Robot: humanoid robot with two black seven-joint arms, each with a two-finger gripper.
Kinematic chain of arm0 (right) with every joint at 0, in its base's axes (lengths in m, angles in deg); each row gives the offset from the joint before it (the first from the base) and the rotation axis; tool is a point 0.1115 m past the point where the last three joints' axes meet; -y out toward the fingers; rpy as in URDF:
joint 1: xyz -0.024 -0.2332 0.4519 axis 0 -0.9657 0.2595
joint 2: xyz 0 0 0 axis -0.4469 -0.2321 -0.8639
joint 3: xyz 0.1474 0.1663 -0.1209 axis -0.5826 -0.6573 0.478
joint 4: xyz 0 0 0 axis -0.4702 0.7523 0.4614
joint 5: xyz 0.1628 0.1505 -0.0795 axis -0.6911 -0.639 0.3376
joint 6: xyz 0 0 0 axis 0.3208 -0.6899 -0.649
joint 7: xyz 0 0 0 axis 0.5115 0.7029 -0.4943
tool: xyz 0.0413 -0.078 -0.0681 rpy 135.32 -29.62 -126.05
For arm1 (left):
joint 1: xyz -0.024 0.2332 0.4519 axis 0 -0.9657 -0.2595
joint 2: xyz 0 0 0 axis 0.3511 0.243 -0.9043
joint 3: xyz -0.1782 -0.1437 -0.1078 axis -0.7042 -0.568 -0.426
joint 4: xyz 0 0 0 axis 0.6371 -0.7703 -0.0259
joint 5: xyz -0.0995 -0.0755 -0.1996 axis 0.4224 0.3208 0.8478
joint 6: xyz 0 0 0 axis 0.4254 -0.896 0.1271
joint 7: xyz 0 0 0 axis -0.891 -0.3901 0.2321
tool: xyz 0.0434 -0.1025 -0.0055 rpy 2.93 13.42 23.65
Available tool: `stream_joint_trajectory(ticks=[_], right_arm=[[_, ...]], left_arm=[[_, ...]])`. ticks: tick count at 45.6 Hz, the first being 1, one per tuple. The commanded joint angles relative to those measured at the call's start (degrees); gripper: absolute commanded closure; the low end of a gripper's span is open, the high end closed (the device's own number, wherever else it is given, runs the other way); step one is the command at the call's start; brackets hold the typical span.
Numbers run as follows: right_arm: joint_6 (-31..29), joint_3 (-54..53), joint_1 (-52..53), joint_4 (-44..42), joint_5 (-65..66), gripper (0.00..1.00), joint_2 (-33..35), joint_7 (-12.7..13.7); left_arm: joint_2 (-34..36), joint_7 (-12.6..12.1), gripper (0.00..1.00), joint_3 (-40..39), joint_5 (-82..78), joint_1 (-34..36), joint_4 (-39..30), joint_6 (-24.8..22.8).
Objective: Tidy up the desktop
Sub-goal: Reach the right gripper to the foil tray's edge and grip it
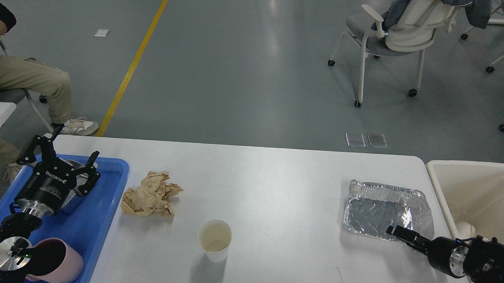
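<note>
The white desktop (276,180) holds a crumpled brown paper (151,194), an upright empty paper cup (214,240) and an empty foil tray (379,206). My left gripper (67,149) is open and empty, above the far end of the blue tray (98,220). My right gripper (396,231) touches the near edge of the foil tray. Its fingers look like one dark block, so I cannot tell whether it grips the rim.
A pink cup (59,262) lies in the blue tray's near end, and a shiny metal item (77,190) sits under my left gripper. A cream bin (476,191) stands off the table's right edge. A seated person (23,79) is at the far left, and chairs (390,33) stand behind.
</note>
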Motion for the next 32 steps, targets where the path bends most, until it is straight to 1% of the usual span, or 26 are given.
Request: stream_joint_trajectory(ticks=[1, 4, 5, 7, 9, 10, 20, 32], right_arm=[[0.8, 0.4, 0.2, 0.4, 0.1, 0.33, 0.0, -0.1], [0.7, 1.3, 0.7, 0.4, 0.2, 0.59, 0.3, -0.2], [0.6, 2.0, 1.0, 0.4, 0.1, 0.66, 0.4, -0.2], [0.6, 3.5, 1.8, 0.4, 0.1, 0.78, 0.4, -0.3], [0.6, 4.7, 2.6, 0.4, -0.1, 0.96, 0.4, -0.5], [0.6, 4.9, 2.9, 0.3, -0.1, 0.99, 0.5, -0.6], [0.4, 5.3, 3.7, 0.2, -0.1, 1.00, 1.3, -1.0], [0.1, 5.5, 4.1, 0.4, -0.1, 1.00, 1.5, -2.5]], left_arm=[[-0.2, 0.0, 0.03, -0.1, 0.0, -0.2, 0.0, -0.2], [-0.3, 0.0, 0.03, -0.1, 0.0, -0.3, 0.0, -0.2], [-0.4, 0.0, 0.03, -0.1, 0.0, -0.3, 0.0, -0.2], [-0.6, -0.1, 0.03, -0.1, 0.0, -0.3, 0.0, -0.2], [-0.8, -0.1, 0.03, -0.1, 0.0, -0.3, -0.1, -0.2], [-0.8, -0.1, 0.03, -0.1, 0.0, -0.3, -0.1, -0.2], [-0.9, -0.1, 0.03, -0.1, 0.0, -1.0, -1.7, -0.2], [-0.8, 0.0, 0.03, -0.2, 0.0, -1.6, -1.9, -0.3]])
